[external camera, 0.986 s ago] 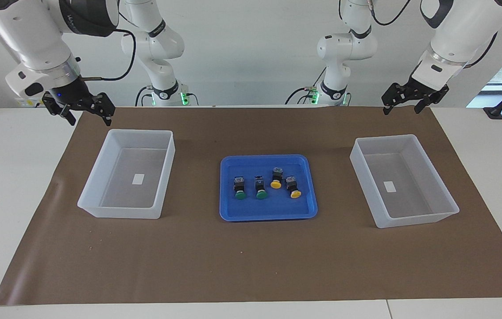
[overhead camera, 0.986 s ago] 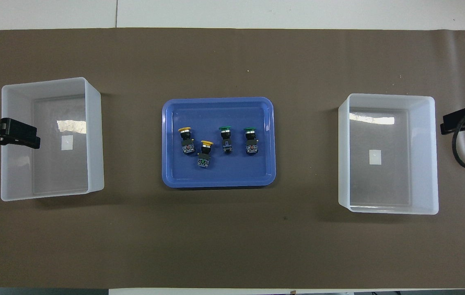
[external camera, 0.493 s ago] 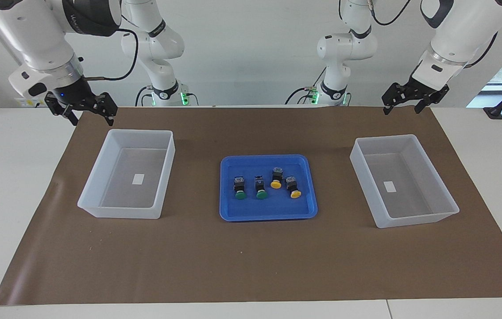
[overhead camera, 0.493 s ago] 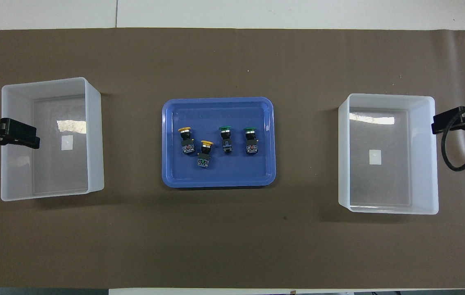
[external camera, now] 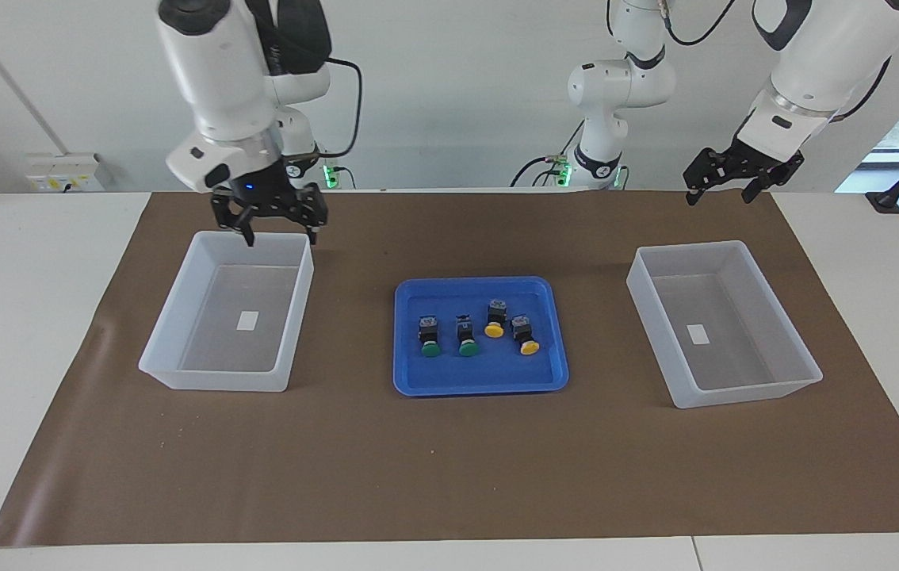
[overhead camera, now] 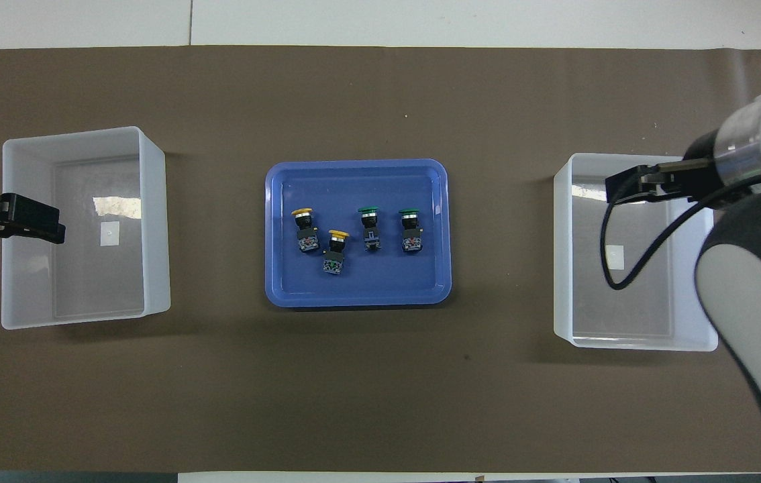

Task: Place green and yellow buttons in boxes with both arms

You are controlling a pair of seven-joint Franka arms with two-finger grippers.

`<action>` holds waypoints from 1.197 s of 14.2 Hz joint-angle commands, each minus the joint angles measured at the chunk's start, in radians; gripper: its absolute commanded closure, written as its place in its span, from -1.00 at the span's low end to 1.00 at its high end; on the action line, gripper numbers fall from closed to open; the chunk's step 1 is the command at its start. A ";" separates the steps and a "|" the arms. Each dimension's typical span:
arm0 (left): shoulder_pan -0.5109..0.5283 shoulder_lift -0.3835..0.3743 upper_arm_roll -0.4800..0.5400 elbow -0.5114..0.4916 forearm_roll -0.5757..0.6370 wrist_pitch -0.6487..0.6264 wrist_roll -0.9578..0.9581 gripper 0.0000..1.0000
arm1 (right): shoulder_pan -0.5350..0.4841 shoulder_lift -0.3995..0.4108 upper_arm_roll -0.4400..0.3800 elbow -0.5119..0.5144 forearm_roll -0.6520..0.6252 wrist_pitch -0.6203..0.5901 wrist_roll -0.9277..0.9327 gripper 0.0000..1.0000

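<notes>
Two green buttons and two yellow buttons lie side by side in the blue tray at mid-table. One box stands toward the right arm's end, with nothing in it. My right gripper hangs open over this box's rim, holding nothing. The other box, likewise with nothing inside, stands toward the left arm's end. My left gripper waits open and raised over that box's outer rim.
A brown mat covers the table under the tray and both boxes. The white bases of my two arms, with green lights, stand at the robots' edge. A black cable loops down from the right wrist over its box.
The right arm has swung in from outside the mat's edge, and its gripper now hangs over its box. The left arm and the buttons have not moved.
</notes>
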 commanded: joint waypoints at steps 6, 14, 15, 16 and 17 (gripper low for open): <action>0.014 -0.023 -0.012 -0.030 -0.016 0.032 -0.003 -1.00 | 0.175 0.288 -0.004 -0.058 0.035 0.405 0.161 -0.74; 0.037 -0.022 -0.012 -0.038 -0.016 0.090 0.010 -1.00 | 0.189 0.300 -0.006 -0.218 0.032 0.560 0.149 -0.50; 0.037 -0.022 -0.011 -0.039 -0.014 0.103 0.010 -1.00 | 0.188 0.300 -0.006 -0.221 0.034 0.560 0.148 -0.50; 0.039 -0.022 -0.011 -0.041 -0.013 0.107 0.010 -1.00 | 0.188 0.300 -0.004 -0.221 0.032 0.560 0.149 -0.50; 0.039 -0.023 -0.011 -0.042 -0.013 0.106 0.010 -1.00 | 0.190 0.299 -0.004 -0.228 0.032 0.562 0.154 -0.47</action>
